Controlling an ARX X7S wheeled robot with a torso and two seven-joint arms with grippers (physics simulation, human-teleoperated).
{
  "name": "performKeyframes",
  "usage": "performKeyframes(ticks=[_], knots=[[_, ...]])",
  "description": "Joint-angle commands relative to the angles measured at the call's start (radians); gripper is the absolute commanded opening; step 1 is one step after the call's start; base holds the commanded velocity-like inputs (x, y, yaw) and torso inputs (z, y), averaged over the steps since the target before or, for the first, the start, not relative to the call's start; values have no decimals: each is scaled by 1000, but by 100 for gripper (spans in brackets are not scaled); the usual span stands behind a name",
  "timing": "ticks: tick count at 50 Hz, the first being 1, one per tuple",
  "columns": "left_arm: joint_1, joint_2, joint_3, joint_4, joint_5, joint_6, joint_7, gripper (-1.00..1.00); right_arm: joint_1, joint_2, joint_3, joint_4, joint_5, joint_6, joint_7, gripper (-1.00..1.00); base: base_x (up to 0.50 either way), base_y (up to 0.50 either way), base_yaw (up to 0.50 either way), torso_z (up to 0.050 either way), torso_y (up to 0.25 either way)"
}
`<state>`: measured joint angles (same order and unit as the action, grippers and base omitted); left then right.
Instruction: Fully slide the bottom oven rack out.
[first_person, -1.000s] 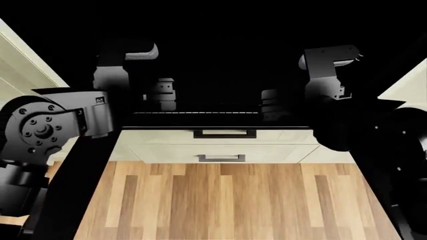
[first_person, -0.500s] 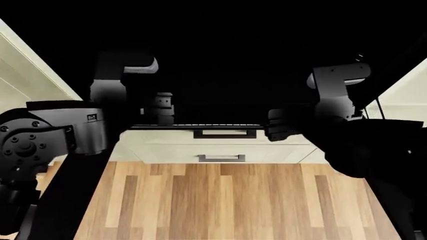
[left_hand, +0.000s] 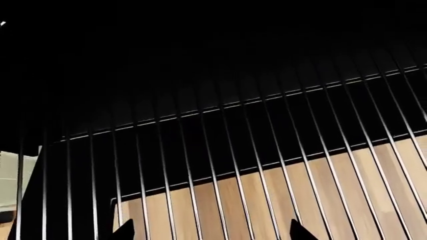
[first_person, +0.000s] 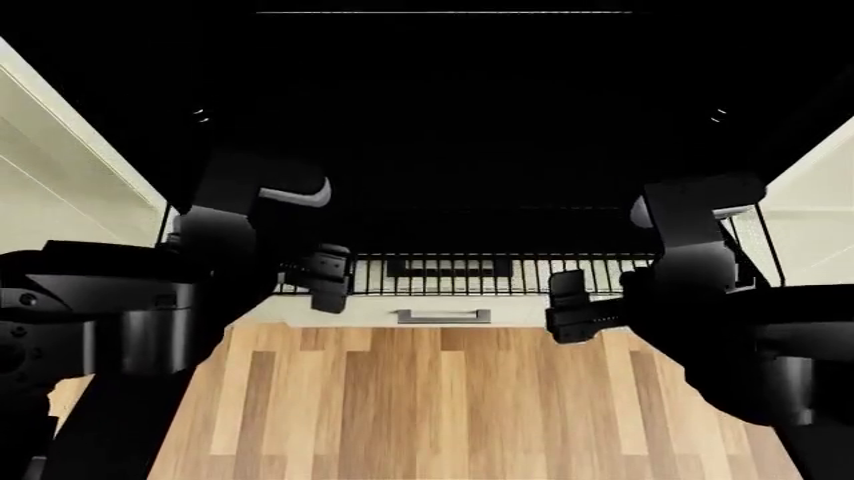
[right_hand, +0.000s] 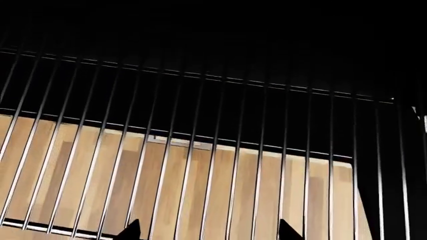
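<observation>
The oven (first_person: 441, 150) interior is pure black, its walls indistinguishable. The bottom oven rack (first_person: 454, 275) ends vanish behind both arms. In each wrist view only two dark fingertips (left_hand: 123, 231) show (cut by the frame edge), so neither end effector's grip can be read.

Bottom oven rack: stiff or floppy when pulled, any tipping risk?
The bottom oven rack is probably rigid: its thin bars look straight and parallel in both wrist views. It likely slides rather than lifts. It already overhangs the wooden floor, so it may dip forward.

Head camera looks forward and down at the oven (first_person: 441, 120); both wrist cameras peer closely through the rack (left_hand: 220, 165), sharing it.
</observation>
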<state>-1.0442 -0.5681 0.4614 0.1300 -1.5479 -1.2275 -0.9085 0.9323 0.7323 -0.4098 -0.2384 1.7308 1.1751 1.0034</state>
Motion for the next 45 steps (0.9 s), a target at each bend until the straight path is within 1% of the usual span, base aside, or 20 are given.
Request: performKeyframes(ticks=[1,7,13,18,24,29,38,42,45], knots=[[194,-43,75,-291,-254,-15,-66,100,-180,82,-91,67,307,3,151,100,0,0,0,0,-15],[197,-64,72,-282,-360,-32,-132,100,-177,125,-100,55,417,-13,202,100,0,0,-3,0,-15],[230,-78,83,-277,-408,-41,-142,100,-188,145,-113,46,487,-25,219,100,0,0,-6,0,-16],[276,-92,72,-258,-450,-22,-147,100,-204,162,-121,31,539,-47,238,100,0,0,-6,0,-17],[312,-125,71,-230,-583,9,-217,100,-214,221,-108,-10,633,-101,281,100,0,0,-5,0,-18],[312,-147,96,-213,-672,15,-274,100,-223,251,-109,-30,686,-124,296,100,0,0,-2,0,-18],[297,-180,146,-177,-769,24,-360,100,-245,294,-135,-70,778,-151,323,100,0,0,-2,0,-18],[326,-206,138,-145,-787,40,-363,100,-268,312,-125,-88,783,-167,314,100,0,0,0,0,-17],[374,-234,123,-98,-797,64,-362,100,-285,323,-121,-105,794,-183,309,100,0,0,0,0,-17]])
